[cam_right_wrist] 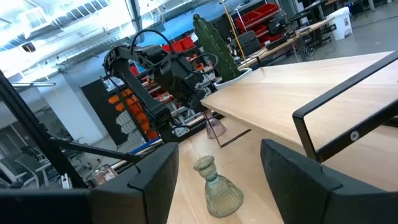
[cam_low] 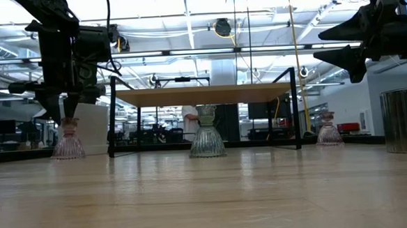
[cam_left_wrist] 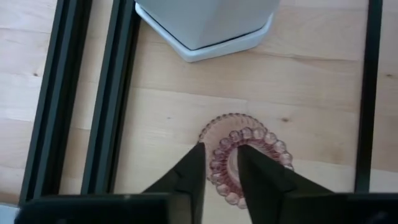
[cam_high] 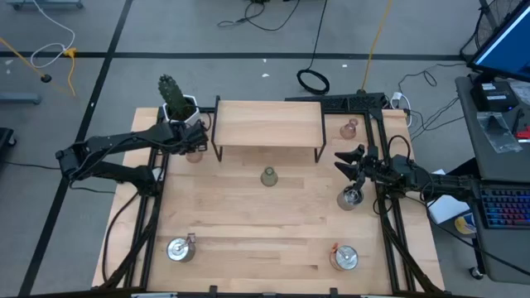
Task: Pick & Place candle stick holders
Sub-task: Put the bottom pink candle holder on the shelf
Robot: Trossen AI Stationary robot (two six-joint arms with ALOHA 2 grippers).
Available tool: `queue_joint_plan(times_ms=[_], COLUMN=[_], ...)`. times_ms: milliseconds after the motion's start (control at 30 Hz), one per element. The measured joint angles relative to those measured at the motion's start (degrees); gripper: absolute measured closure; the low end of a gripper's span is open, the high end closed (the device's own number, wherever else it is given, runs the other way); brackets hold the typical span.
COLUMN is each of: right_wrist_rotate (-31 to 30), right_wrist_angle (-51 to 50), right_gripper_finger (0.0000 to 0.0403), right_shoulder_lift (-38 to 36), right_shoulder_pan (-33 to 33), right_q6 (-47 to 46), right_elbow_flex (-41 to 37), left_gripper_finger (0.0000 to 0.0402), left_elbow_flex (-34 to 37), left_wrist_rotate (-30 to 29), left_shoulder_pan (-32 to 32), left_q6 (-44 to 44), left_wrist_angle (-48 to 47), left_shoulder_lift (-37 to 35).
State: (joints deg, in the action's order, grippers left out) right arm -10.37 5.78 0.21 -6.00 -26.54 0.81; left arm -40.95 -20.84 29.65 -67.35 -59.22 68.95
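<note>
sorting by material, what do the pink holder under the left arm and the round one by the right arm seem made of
Pale pink cone-shaped holder: likely pressed glass, translucent, with a beaded rim and ribbed skirt. Shiny silver round holder: looks like polished metal, bright and reflective, though it shows too small to be sure.

1. Pale pink glass holder (cam_high: 195,154): upright, far left, beside the shelf's left leg; beaded rim visible.
2. Second pink holder (cam_high: 349,128): upright, far right.
3. Olive-green glass holder (cam_high: 268,176): upright, table centre.
4. Silver metal holders: front left (cam_high: 179,249), front right (cam_high: 344,257), right side (cam_high: 349,198).
</note>
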Motion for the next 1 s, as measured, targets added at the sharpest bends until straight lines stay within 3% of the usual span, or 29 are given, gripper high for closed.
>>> queue_joint_plan(times_ms=[200,533,1000], right_wrist_rotate=[0.0,0.0,0.0], right_wrist_angle=[-0.02,-0.02,-0.02], right_gripper_finger=[0.0181,0.0181,0.0181], right_shoulder_lift=[-0.02,0.0,0.0], right_shoulder_pan=[-0.02,-0.02,-0.02], right_q6=[-0.03,-0.03,-0.03], right_elbow_flex=[-0.01,0.01,0.01], left_gripper_finger=[0.0362,0.0361,0.0389], left_elbow_flex=[0.0,0.08,0.29], left_wrist_rotate=[-0.1,3.02,10.6], left_shoulder_pan=[-0.11,-0.09,-0.15], left_q6=[1.27,5.34,8.81], left_wrist_angle=[-0.17,-0.68,-2.09], left_shoulder_lift=[0.0,-1.19,-11.78])
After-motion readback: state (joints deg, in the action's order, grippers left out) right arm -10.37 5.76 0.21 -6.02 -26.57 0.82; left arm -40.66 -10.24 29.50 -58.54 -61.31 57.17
